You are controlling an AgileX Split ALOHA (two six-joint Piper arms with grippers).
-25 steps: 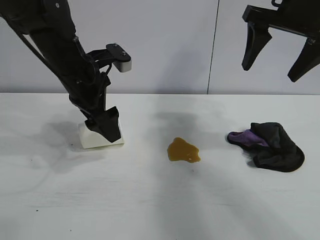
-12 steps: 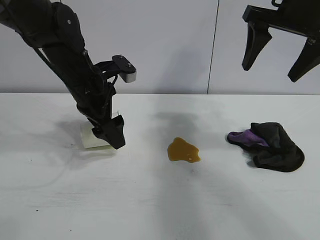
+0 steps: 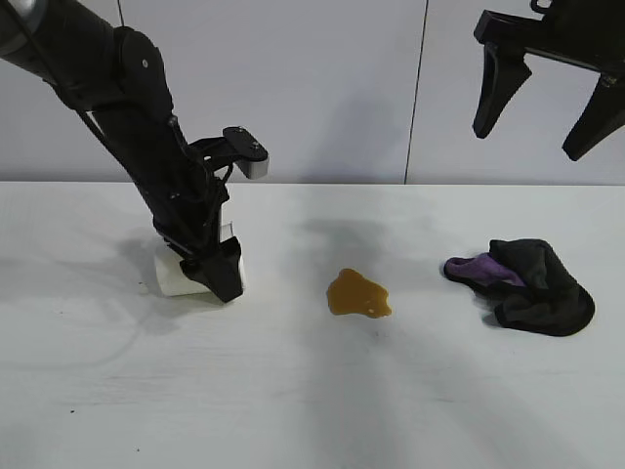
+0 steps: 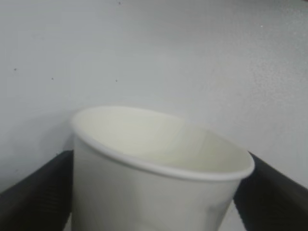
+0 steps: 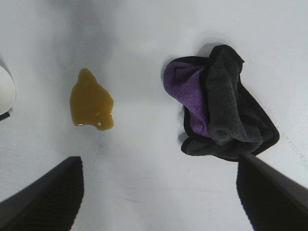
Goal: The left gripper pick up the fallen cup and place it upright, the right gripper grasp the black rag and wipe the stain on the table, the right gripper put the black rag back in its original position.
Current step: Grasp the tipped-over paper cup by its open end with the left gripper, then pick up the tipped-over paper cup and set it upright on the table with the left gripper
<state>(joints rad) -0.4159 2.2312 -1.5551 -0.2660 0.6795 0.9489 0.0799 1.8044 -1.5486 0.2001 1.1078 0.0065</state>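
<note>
The white paper cup is lying on the table at the left, mostly hidden behind my left gripper. In the left wrist view the cup fills the space between the two fingers, which are still closing around it. The amber stain lies at mid-table. The black rag with its purple patch lies to the right. My right gripper hangs high above the rag, open and empty. The right wrist view shows the stain, the rag and the cup's edge.
A grey back wall with a vertical seam stands behind the table. Bare white tabletop stretches along the front.
The left arm has leaned further forward and lowered, and its fingers have shifted round the cup. The cup has shifted slightly. The right arm has not moved.
</note>
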